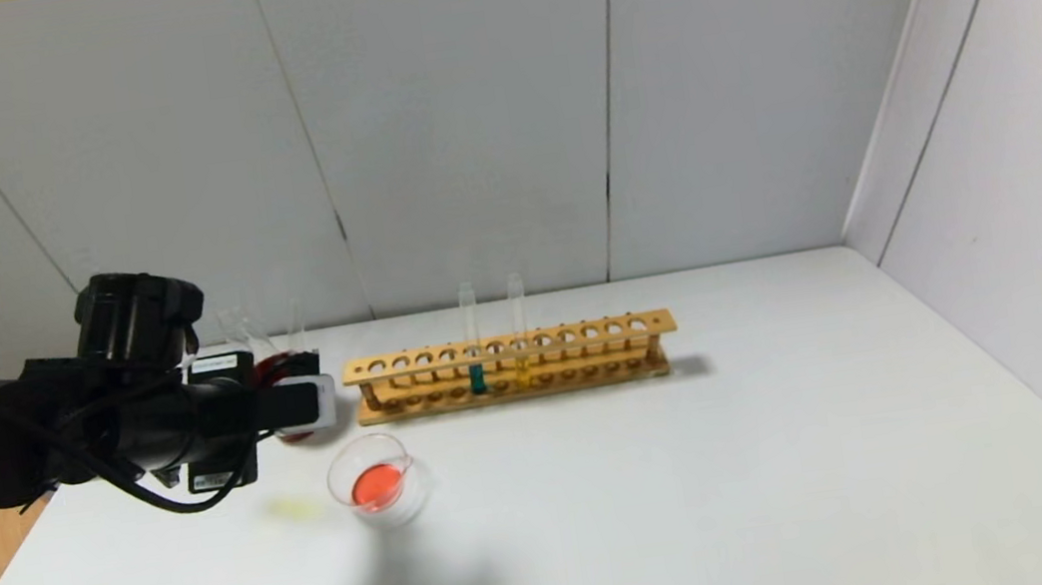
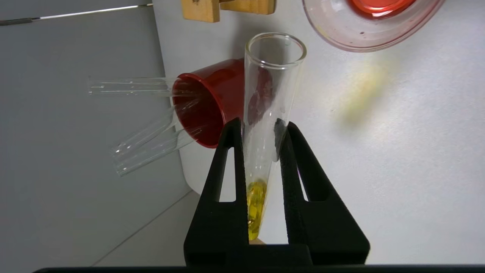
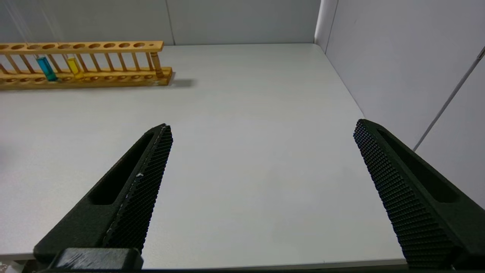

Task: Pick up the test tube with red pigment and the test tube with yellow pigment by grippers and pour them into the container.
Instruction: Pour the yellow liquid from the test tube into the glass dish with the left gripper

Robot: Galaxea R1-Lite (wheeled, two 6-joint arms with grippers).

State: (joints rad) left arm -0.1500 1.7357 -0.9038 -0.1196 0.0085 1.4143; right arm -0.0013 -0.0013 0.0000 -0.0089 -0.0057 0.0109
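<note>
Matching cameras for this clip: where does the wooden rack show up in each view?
Head view: rack mid-table near the back wall, beyond the container.
Left wrist view: only one end of it shows, at the picture's edge beside the container.
Right wrist view: far across the table.
Shared landmark: the container, in the head and left wrist views.

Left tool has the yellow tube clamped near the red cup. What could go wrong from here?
1. The left tool grips the yellow tube above its middle, so the smooth glass might slip or pivot when tipped.
2. The red cup, with empty tubes sticking out, lies close by; a swing could knock it.
3. A yellowish smear already marks the table beside the glass dish, so pouring could miss again.
</note>
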